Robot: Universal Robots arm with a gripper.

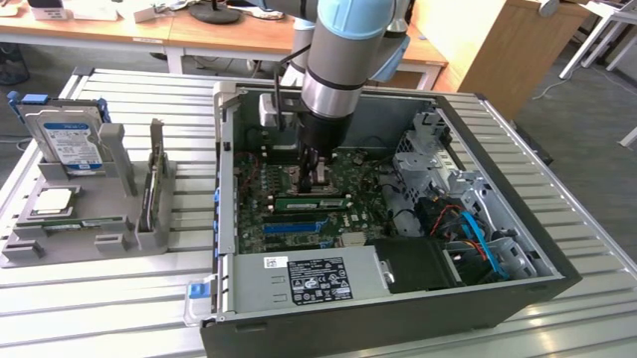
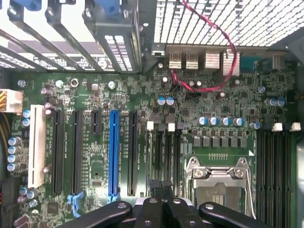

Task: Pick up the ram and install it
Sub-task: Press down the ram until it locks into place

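Note:
The ram (image 1: 313,200) is a long green stick lying along a slot on the motherboard inside the open computer case (image 1: 518,246). My gripper (image 1: 321,183) reaches down into the case and hangs right above the stick; I cannot tell whether they touch. In the wrist view my gripper (image 2: 161,184) is shut, its black fingertips (image 2: 154,183) pressed together with nothing seen between them. They sit over a group of narrow black memory slots (image 2: 164,152) next to the silver CPU socket (image 2: 218,185).
A grey fixture (image 1: 60,239) on the slatted table at the exterior view's left holds a silver drive (image 1: 68,142) and a dark card on edge (image 1: 154,186). The power supply (image 1: 309,280) and drive cage (image 1: 428,156) crowd the case. Long black and blue card slots (image 2: 113,152) lie beside the fingers.

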